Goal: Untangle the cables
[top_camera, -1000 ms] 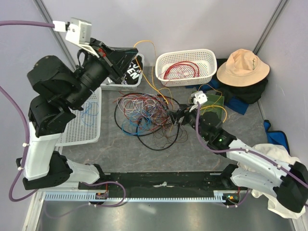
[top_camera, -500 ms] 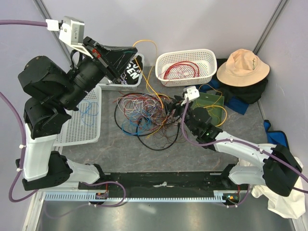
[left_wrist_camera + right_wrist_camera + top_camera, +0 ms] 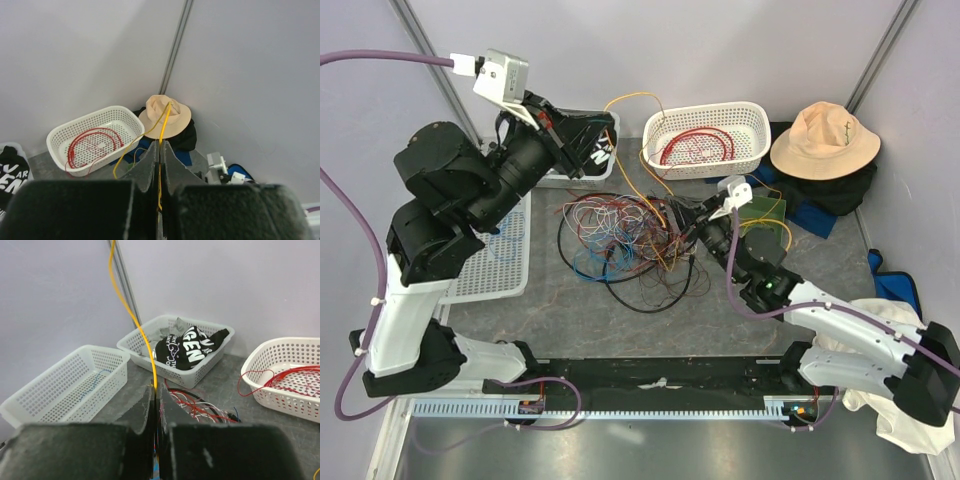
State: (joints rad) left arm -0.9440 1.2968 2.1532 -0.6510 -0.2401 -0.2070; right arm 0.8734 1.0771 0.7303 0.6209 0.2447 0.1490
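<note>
Right now my left gripper (image 3: 160, 150) is raised over the far left of the table (image 3: 550, 310), and its fingers are pinched together on the yellow cable (image 3: 162, 135). From the left wrist view I see the strand rising out of the narrow slit between the two black fingers and bending off toward the far right corner. My right gripper (image 3: 156, 392) is held well above the table, at the right edge of the heap of cables (image 3: 620, 238), pointing left and far. Its fingers are also pressed together, and the same yellow cable runs down into the gap between them, so I read it as clamped on that strand. Between the two grips the yellow cable arcs up over the table and comes back down to the heap.

The heap itself lies in the middle of the table, a loose tangle of black, red, white, blue and orange wires, with a wide black loop spilling out on its near side.

Far right of the heap stands a white basket (image 3: 705, 110) with a red cable (image 3: 700, 131) coiled inside it. On the left side lies a flat white basket (image 3: 490, 280) holding a thin blue cable (image 3: 505, 235). At the far left, just beside the left gripper, a third basket (image 3: 210, 362) carries a black cloth (image 3: 187, 347) with white lettering. A tan hat (image 3: 817, 140) rests on dark fabric in the far right corner.
</note>
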